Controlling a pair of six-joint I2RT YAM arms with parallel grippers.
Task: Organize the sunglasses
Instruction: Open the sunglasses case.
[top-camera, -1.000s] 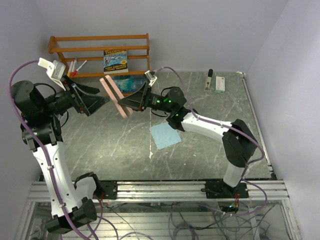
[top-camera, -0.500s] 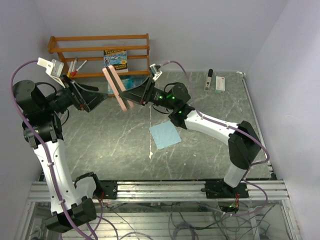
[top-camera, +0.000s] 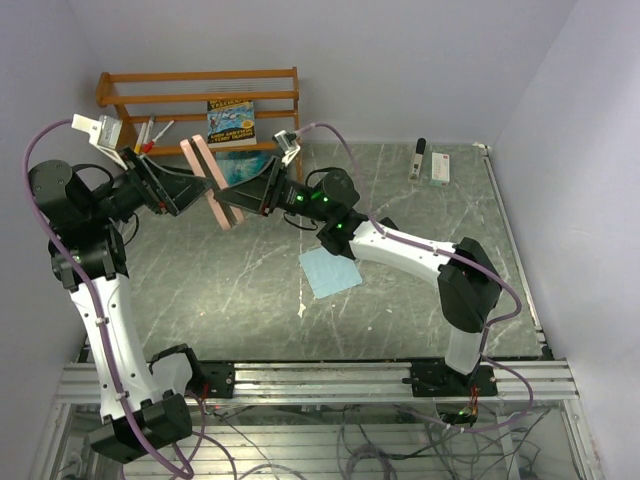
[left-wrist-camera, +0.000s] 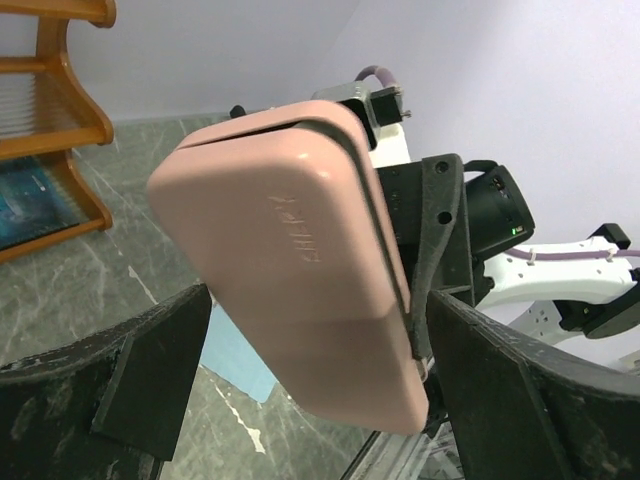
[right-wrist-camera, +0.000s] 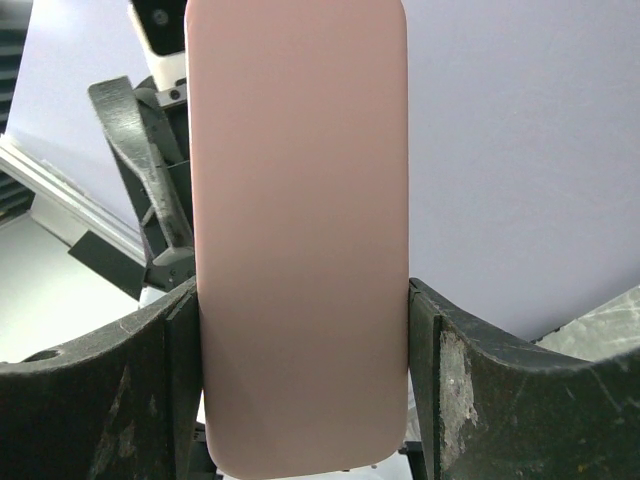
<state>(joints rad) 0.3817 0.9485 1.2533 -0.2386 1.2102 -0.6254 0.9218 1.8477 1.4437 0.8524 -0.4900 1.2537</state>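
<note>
A closed pink sunglasses case hangs in the air above the table's back left. My right gripper is shut on its long edges; in the right wrist view the case fills the gap between both fingers. My left gripper is open and straddles the same case. Its left finger stands clear of the case, and its right finger lies beside the right gripper's finger. No sunglasses show.
A wooden shelf stands at the back left with a book and pens. A light blue cloth lies mid-table. A black item and a white box lie at the back right.
My right arm has carried the pink case up and to the left, into the open left gripper. The left gripper has tilted toward the case and now brackets it.
</note>
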